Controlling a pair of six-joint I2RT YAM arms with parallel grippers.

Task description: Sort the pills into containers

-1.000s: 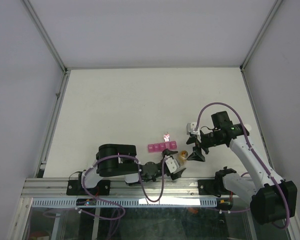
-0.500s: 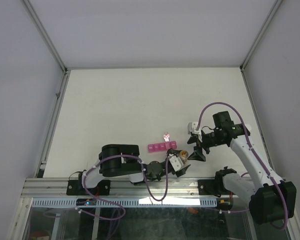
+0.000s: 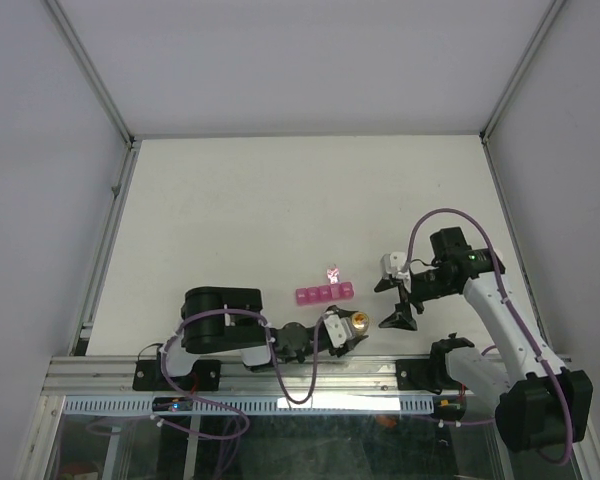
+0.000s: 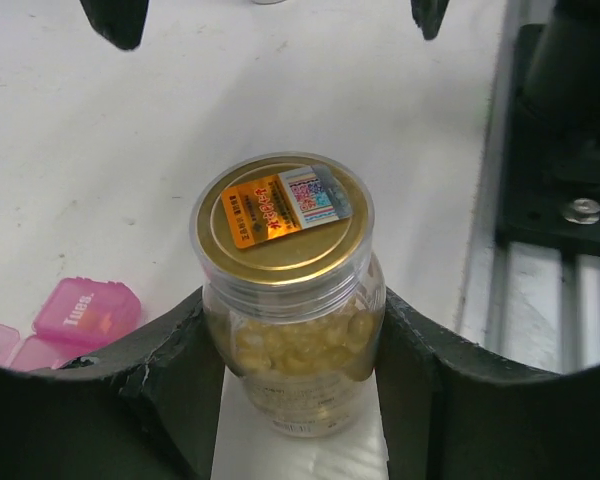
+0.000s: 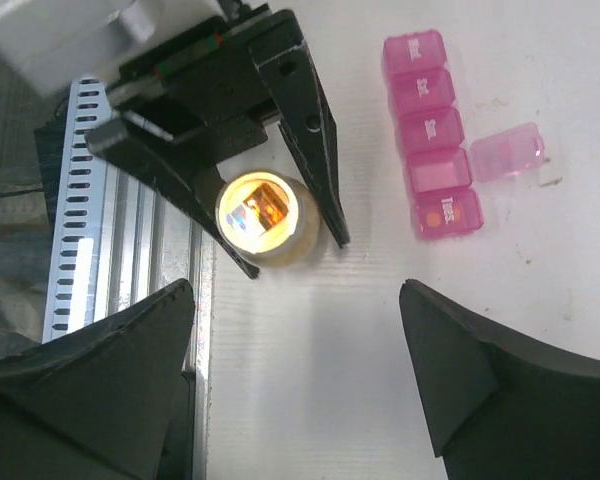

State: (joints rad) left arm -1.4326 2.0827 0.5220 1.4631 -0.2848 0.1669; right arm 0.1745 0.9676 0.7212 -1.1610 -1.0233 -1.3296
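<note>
strip: magenta translucent plastic 5-cell pill strip [image 3: 325, 294] flat on white table [image 3: 280, 200], nr front edge, 1 lid [image 5: 508, 152] flipped open | bottle: small clear gold-capped bottle [image 4: 280, 215] upright just beside strip | L gripper [image 5: 292, 255]: clamped on bottle sides | R gripper [image 3: 392, 302]: jaws wide, holding nothing, over table nr bottle

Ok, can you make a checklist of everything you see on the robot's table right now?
Surface: white table, no spills seen.
Job's things: pink pill box, five compartments in a row, one lid flipped open; pill bottle upright, cap on, yellow pills inside.
Clutter: nothing seen.
Grippers: left gripper closed around the pill bottle, fingers seemingly against both sides; right gripper open, holding nothing.
Cables: purple cables loop along both arms.
Surroundings: white walls; metal rail at the near edge.
</note>
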